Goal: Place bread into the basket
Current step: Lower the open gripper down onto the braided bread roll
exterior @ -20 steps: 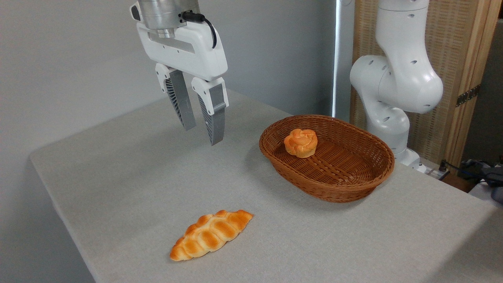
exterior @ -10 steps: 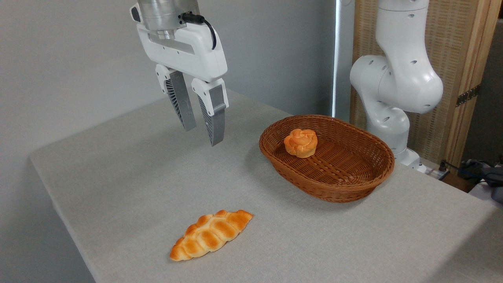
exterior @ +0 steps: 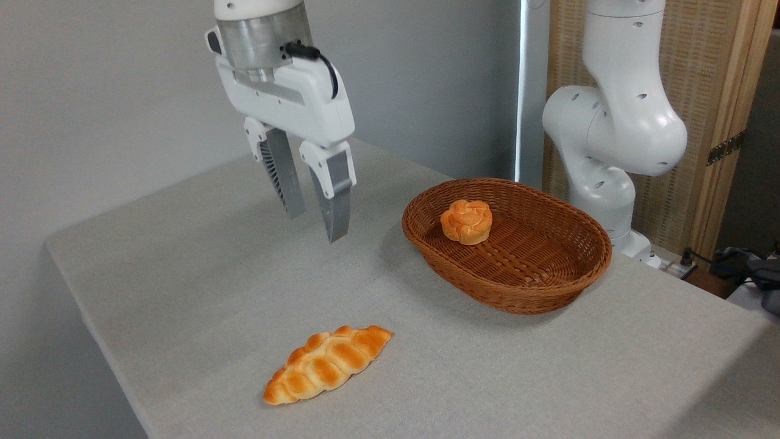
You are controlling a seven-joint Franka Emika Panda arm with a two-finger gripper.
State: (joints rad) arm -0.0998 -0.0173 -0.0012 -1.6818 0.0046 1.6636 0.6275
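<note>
Fixed camera, only view you get: your gripper (exterior: 317,227) hangs in the air with its jaws parted and nothing between them, and the bread (exterior: 328,364) lies flat on the table (exterior: 183,274) well below it and toward the camera, well apart from the fingers. The basket (exterior: 585,275) sits to the gripper's right, apart from it, with a small round bun (exterior: 467,221) already inside near its far-left wall. Risks — the loaf lies diagonal, so if you don't turn the jaws across its narrow width they'll likely straddle a pointed end and it pivots or slips out; it looks soft and bumpy, a hard squeeze may deform it. Carry it low and it may catch the thick braided rim, or land on the bun. Materials: glossy golden-orange braided loaf with browned bumps; reddish-brown woven wicker, shallow oval; ribbed grey fingers; matte grey cloth-like tabletop.
</note>
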